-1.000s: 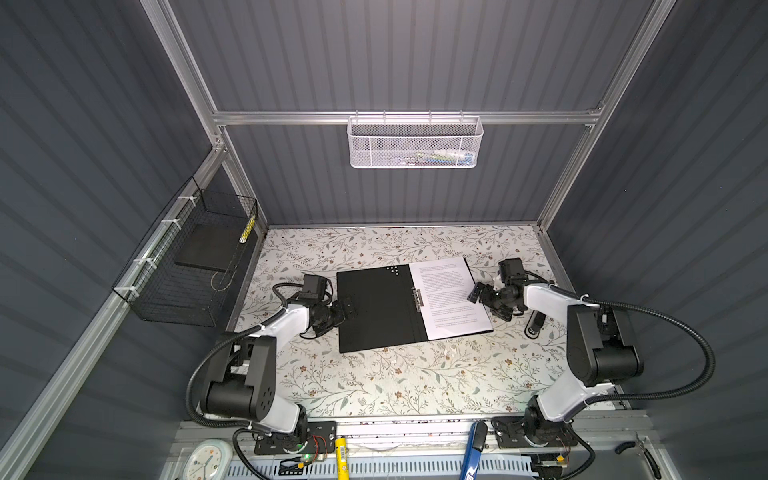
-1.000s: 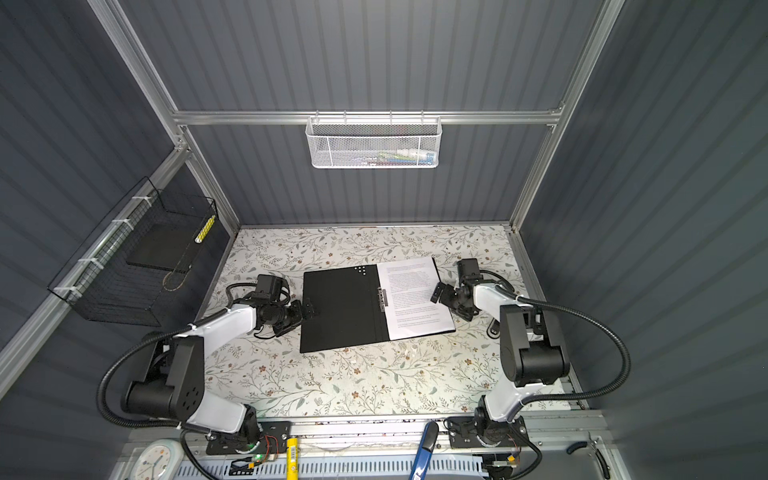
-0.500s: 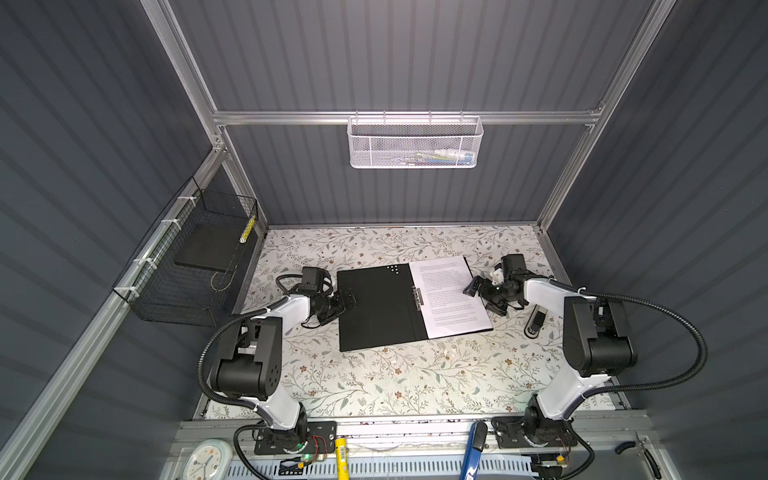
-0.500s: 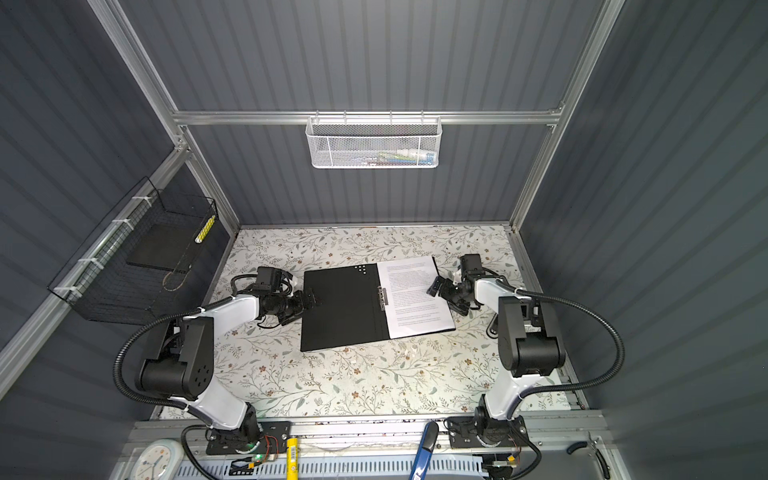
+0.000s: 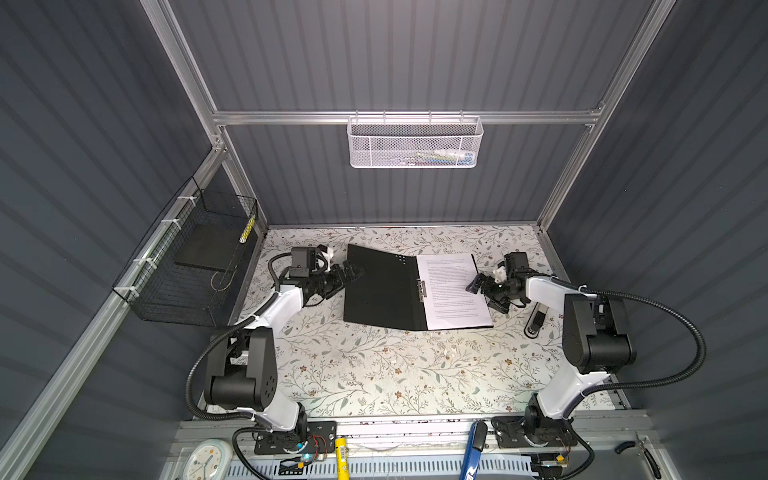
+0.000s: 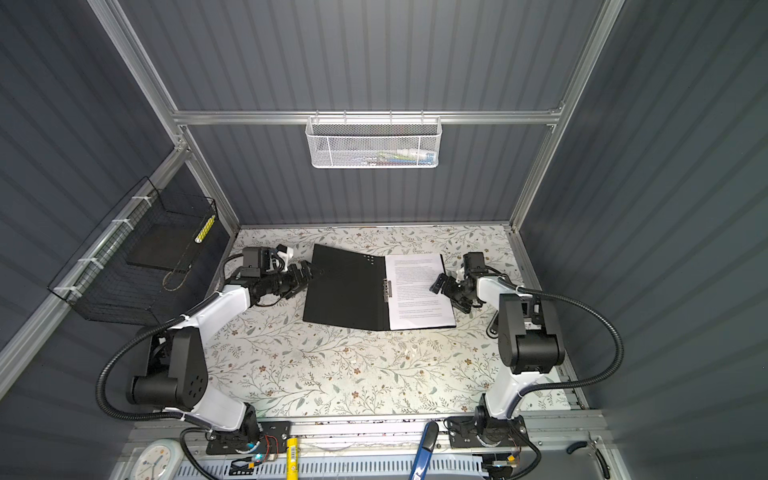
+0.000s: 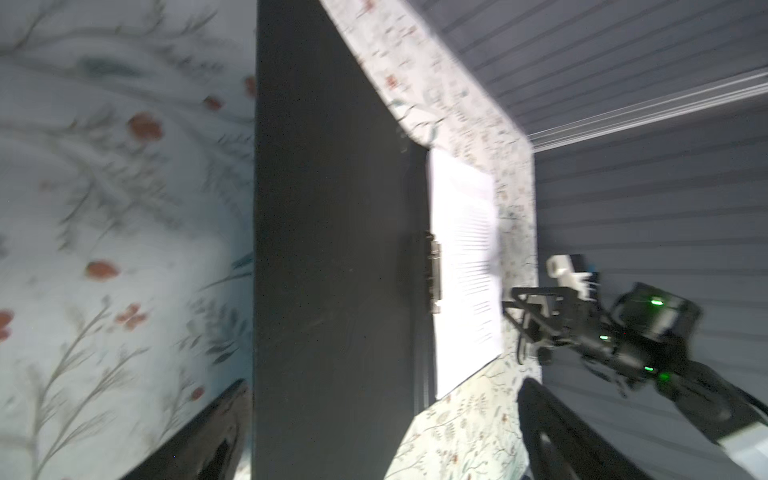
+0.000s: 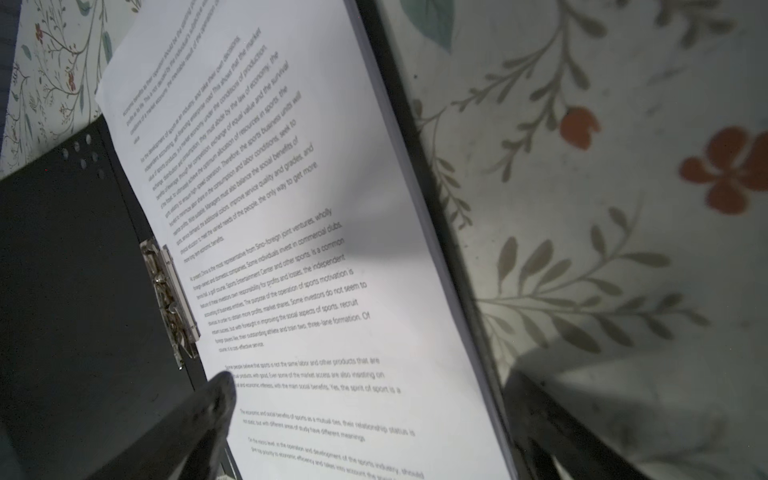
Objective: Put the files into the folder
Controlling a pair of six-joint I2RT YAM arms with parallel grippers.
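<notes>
The folder (image 5: 380, 291) (image 6: 345, 291) lies open on the flowered table, black inside up, a metal clip (image 8: 170, 299) at its spine. The files (image 5: 453, 291) (image 6: 419, 291), white sheets of printed text, rest on its right half. My left gripper (image 5: 353, 272) (image 6: 313, 272) is open at the left cover's outer edge. In the left wrist view the cover (image 7: 332, 249) runs between its jaws (image 7: 382, 386) and looks raised there. My right gripper (image 5: 473, 284) (image 6: 438, 284) is open; its jaws (image 8: 368, 376) straddle the right edge of the files (image 8: 311, 208).
A black wire basket (image 5: 187, 266) hangs on the left wall and a white mesh basket (image 5: 415, 143) on the back wall. A small black object (image 5: 536, 322) lies on the table by the right arm. A clock (image 5: 205, 461) and pens sit at the front rail.
My left gripper has risen at the folder's left edge, and that cover now stands higher than before. My right gripper has shifted slightly inward over the files' right edge.
</notes>
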